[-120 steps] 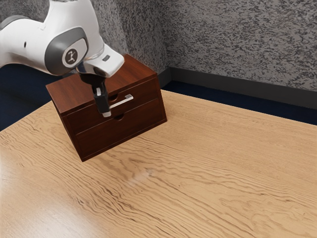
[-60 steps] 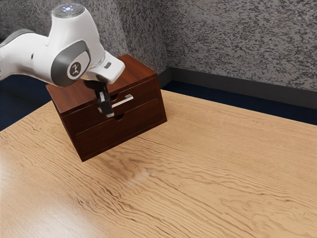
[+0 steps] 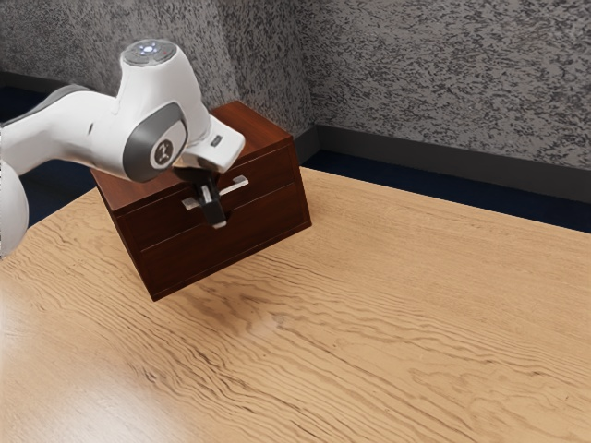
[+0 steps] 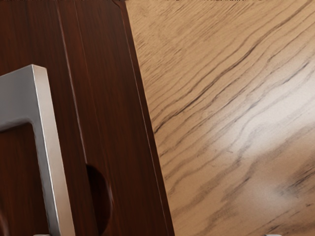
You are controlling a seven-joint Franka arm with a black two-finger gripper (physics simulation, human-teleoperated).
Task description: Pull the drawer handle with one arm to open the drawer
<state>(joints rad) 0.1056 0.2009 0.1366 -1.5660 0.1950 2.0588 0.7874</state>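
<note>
A dark wooden two-drawer cabinet (image 3: 251, 137) stands on the table at the back left. The upper drawer (image 3: 270, 172) carries a silver bar handle (image 3: 237, 183) and sits flush with the cabinet front, as does the lower drawer (image 3: 249, 235). My gripper (image 3: 216, 214) hangs down in front of the upper drawer and crosses the handle near its end at the exterior view's left. In the wrist view the handle (image 4: 47, 147) runs close beside the hand, against the dark drawer front (image 4: 101, 98). A finger notch (image 4: 98, 199) shows beside it.
The wooden table (image 3: 397, 314) stretches wide in front of the cabinet and toward the exterior view's right. A grey textured wall (image 3: 443, 65) and dark floor lie behind the table's far edge. My white arm (image 3: 102, 138) covers the cabinet's left part.
My hand has moved down and toward the exterior view's right, from the handle's left end to across the bar. The arm has swung lower. Both drawers have stayed flush.
</note>
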